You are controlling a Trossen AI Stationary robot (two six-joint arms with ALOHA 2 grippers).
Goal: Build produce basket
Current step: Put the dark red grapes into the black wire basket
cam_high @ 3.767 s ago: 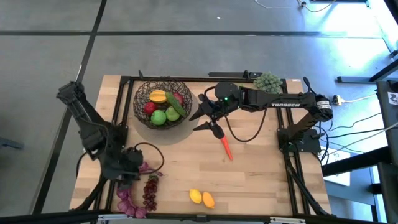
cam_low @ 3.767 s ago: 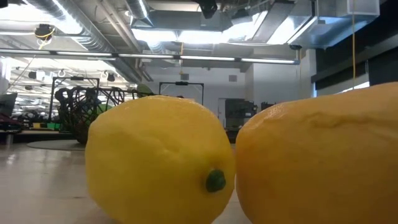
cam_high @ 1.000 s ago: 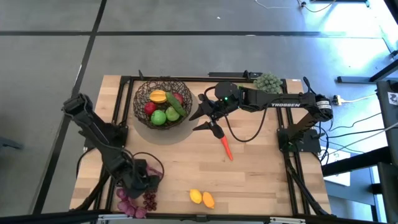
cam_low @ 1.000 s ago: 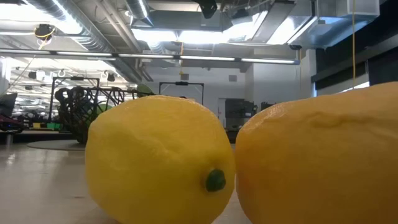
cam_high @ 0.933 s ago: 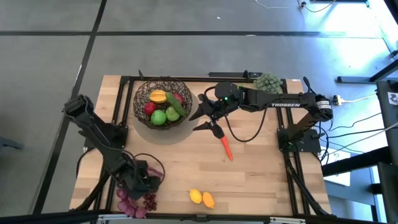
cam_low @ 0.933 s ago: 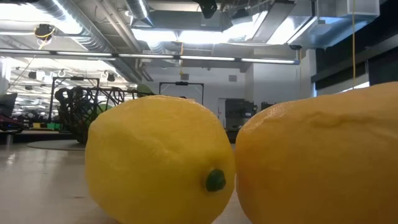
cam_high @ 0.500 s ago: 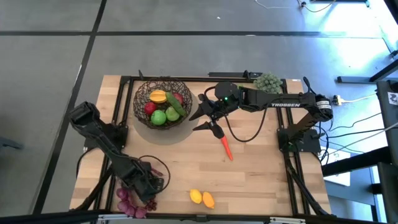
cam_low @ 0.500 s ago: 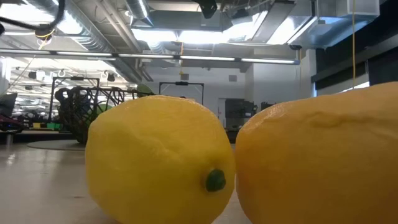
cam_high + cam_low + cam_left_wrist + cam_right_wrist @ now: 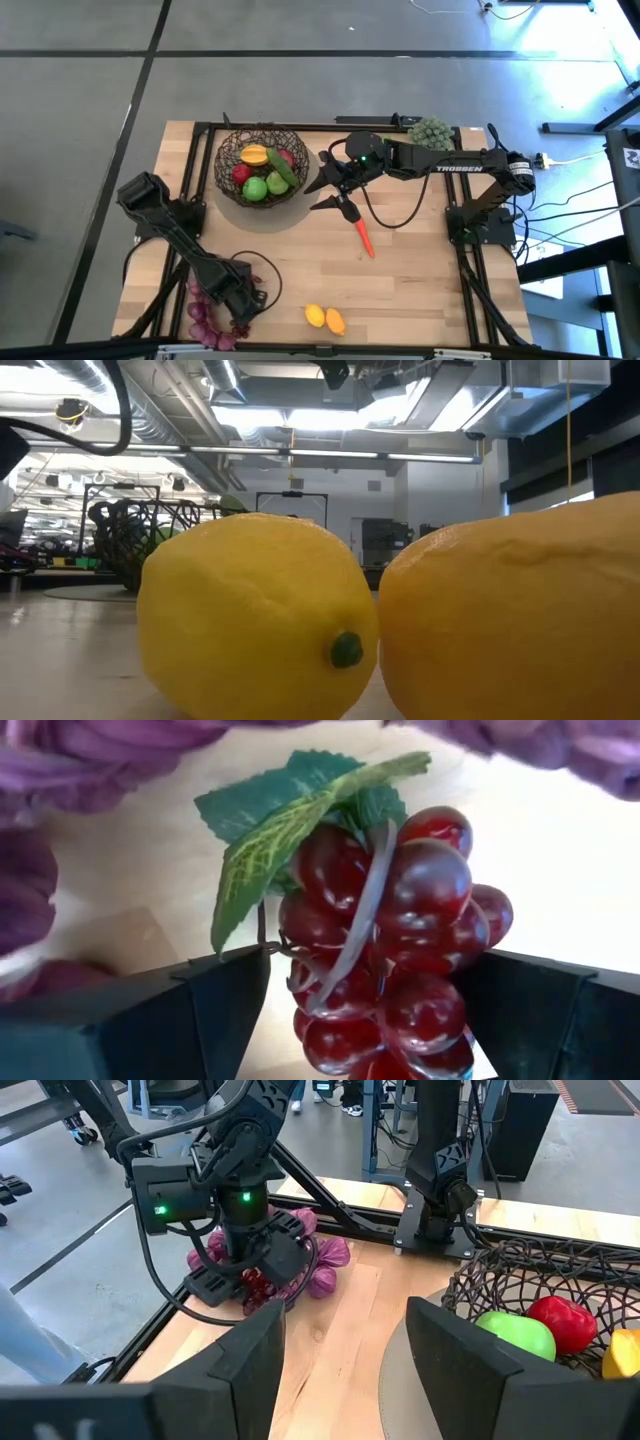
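Observation:
A dark red grape bunch (image 9: 400,940) with a green leaf lies on the table near its front left corner, beside a purple lumpy clump (image 9: 203,325). My left gripper (image 9: 243,300) points down over the bunch, open, one finger on each side of it. The wire basket (image 9: 262,163) at the back left holds green apples, a red fruit, a yellow-orange fruit and a green vegetable. My right gripper (image 9: 335,196) hovers open and empty just right of the basket. An orange carrot (image 9: 364,238), a lemon (image 9: 315,316) and an orange mango (image 9: 335,321) lie loose on the table.
A pale-green bushy clump (image 9: 430,132) sits at the back right by the right arm. Bare wood lies between the carrot and the lemon. In the low view the lemon (image 9: 250,620) and the mango (image 9: 520,610) fill the foreground, and the basket (image 9: 140,535) stands far behind.
My left gripper has come down and gone toward the table's right and near edges, rolling its wrist, until its open fingers stand around the grape bunch. The right arm and the fruit have kept still.

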